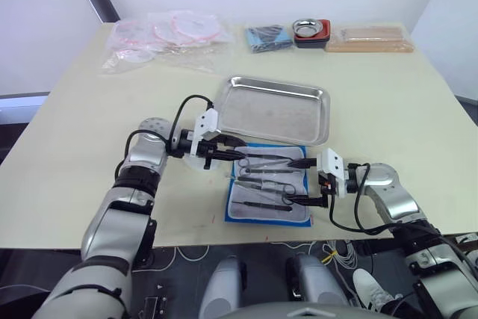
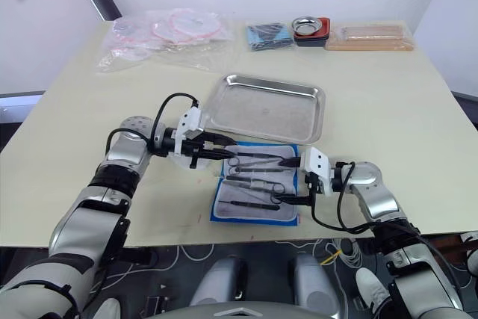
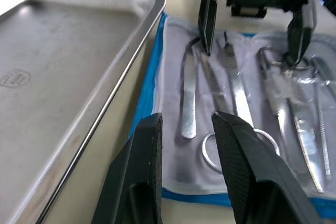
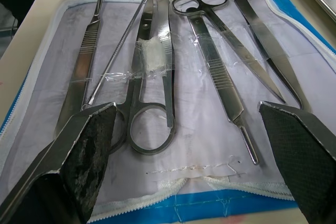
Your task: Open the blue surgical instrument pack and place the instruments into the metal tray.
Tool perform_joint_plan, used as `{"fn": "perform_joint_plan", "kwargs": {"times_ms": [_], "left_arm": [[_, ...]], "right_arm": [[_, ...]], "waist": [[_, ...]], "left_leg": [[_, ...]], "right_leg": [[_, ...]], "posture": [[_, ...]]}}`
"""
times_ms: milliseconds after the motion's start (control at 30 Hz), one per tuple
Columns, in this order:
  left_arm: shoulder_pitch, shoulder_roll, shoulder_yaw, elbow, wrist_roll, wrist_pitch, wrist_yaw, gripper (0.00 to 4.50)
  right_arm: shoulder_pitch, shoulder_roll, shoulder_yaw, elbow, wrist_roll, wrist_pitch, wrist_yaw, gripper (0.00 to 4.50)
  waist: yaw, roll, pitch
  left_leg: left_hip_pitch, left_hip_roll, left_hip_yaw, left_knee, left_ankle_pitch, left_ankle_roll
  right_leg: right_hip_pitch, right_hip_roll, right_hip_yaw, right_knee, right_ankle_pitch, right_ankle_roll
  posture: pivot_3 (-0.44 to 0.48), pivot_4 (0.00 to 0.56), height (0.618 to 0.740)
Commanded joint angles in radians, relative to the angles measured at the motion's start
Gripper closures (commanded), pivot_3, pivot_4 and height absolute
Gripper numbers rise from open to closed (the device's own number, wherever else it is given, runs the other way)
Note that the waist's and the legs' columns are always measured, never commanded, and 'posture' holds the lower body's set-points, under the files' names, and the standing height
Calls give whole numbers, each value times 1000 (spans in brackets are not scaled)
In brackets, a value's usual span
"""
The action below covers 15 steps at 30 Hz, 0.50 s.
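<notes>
Right wrist view: blue surgical instrument pack [image 4: 173, 198] lies unzipped, silvery instruments [image 4: 152, 77] taped on grey-white lining. Right gripper [image 4: 194, 145] gapes wide, empty; left gripper [image 3: 184, 129] slightly parted, empty.

Even, bright overhead light fills the head views, and shadows on the table [image 1: 388, 102] stay soft and short. The metal tray [image 1: 272, 108] shows a mild sheen along its rim at the frame's centre. In the left wrist view the black fingers [image 3: 244, 166] at the bottom edge are fairly sharp. The instruments [image 4: 205, 51] carry streaky glare and stay sharp.
</notes>
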Motion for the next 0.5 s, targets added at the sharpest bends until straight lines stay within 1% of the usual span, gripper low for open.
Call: {"fn": "perform_joint_plan", "kwargs": {"times_ms": [33,267,500], "left_arm": [[-42,-18,-8,93,48,-81,-6,2885],[-75,-48,-14,200,105,-151,-15,2885],[-72,-63,-2,224,117,-178,-41,2885]], "right_arm": [[38,-5,44,69,-74,22,-33,0],[54,-8,46,60,-76,20,-40,0],[53,-6,47,67,-79,17,-44,0]], "waist": [[0,0,0],[0,0,-1],[0,1,-3]], "left_leg": [[0,0,0,0,0,0],[0,0,0,0,0,0],[1,0,0,0,0,0]], "right_leg": [[0,0,0,0,0,0],[0,0,0,0,0,0],[1,0,0,0,0,0]], "posture": [[0,150,740],[0,150,740],[0,150,740]]}}
